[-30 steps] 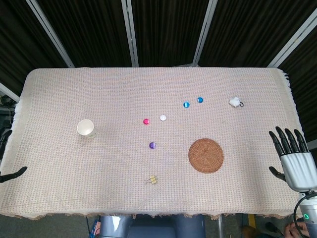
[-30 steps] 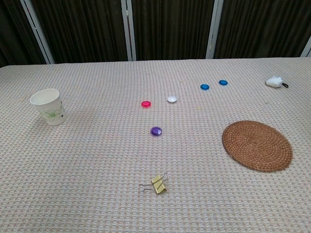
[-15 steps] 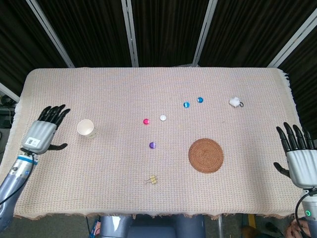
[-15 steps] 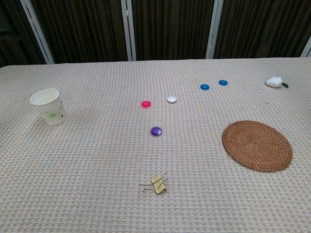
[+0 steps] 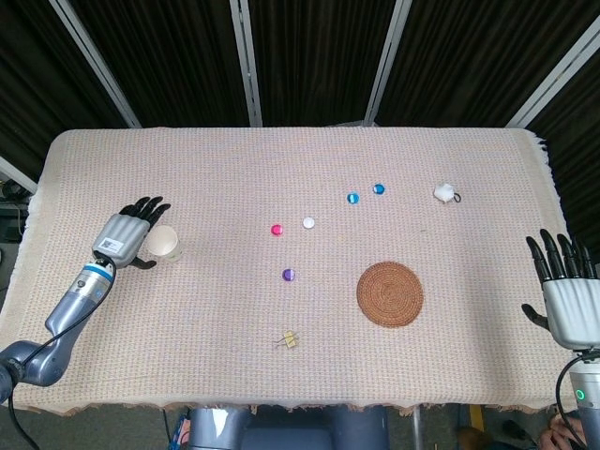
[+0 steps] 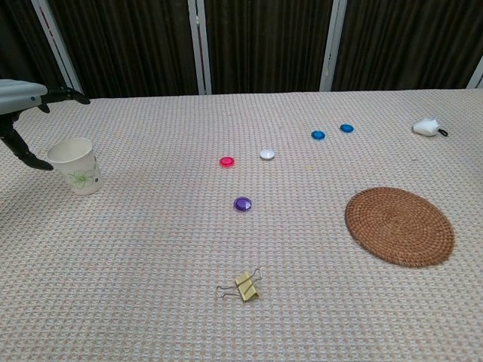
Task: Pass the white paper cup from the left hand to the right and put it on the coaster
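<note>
The white paper cup [image 5: 163,243] [image 6: 75,165] with a green print stands upright on the left side of the table. My left hand [image 5: 128,234] [image 6: 23,102] is right beside the cup on its left, fingers spread and holding nothing. The round woven coaster [image 5: 389,293] [image 6: 399,225] lies bare on the right half of the table. My right hand [image 5: 565,290] hovers off the table's right edge with fingers spread and nothing in it; the chest view does not show it.
Small round buttons lie mid-table: pink [image 5: 277,230], white [image 5: 308,222], purple [image 5: 289,275] and two blue [image 5: 352,198] [image 5: 379,188]. A yellow binder clip [image 5: 291,339] sits near the front edge. A small white object [image 5: 445,193] rests at the far right.
My left hand has come in from the left edge to right beside the cup. The right hand has drifted slightly outward. The cup has not moved.
</note>
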Available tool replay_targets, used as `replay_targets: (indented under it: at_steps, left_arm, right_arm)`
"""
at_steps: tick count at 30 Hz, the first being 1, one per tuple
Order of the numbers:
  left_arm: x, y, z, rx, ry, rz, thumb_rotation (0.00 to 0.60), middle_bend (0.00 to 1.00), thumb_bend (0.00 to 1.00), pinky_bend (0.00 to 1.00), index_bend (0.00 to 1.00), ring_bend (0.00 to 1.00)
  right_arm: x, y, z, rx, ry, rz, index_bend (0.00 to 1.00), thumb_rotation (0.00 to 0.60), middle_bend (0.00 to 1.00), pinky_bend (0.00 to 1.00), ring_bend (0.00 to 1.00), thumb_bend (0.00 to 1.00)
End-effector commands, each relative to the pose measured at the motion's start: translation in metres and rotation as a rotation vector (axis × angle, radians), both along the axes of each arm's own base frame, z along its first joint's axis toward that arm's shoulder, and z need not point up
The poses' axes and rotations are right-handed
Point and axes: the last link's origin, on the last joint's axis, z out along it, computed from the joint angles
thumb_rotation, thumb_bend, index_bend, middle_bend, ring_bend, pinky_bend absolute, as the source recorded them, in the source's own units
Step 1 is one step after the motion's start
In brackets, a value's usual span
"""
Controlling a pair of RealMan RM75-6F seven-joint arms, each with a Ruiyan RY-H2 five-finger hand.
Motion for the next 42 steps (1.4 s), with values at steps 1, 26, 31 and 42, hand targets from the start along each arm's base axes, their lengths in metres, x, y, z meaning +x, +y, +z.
replay_targets:
  at_steps: [1,26,31,42]
  left_arm:
    - [0.0,0.006,-0.008,-0.003,-0.007,0.005,0.6,0.05,0.03,0.19,0.1,0.04]
    - [0.059,0.012,-0.013,-0.01,-0.15,-0.105,0.6,0.48,0.04,0.49,0.49,0.39]
    - [0.113,-0.006,-0.023,-0.102,-0.215,-0.232,0.6,0.48,0.04,0.49,0.49,0.39]
    - [0.185,-0.038,-0.092,-0.299,-0.127,-0.391,0.6,0.48,0.04,0.49,0.49,0.39]
  right_arm:
    - [0.0,0.0,0.0,0.0,0.001,-0.001,0.0,0.6,0.0,0.0,0.0,0.0]
    - [-0.004,-0.001,0.007,-0.028,-0.015,-0.016,0.0,0.6,0.0,0.0,0.0,0.0]
    - [-0.005,-0.002,0.008,-0.03,-0.016,-0.023,0.0,0.6,0.0,0.0,0.0,0.0]
    - [-0.011,-0.004,0.015,-0.062,-0.018,-0.053,0.0,0.6,0.0,0.0,0.0,0.0]
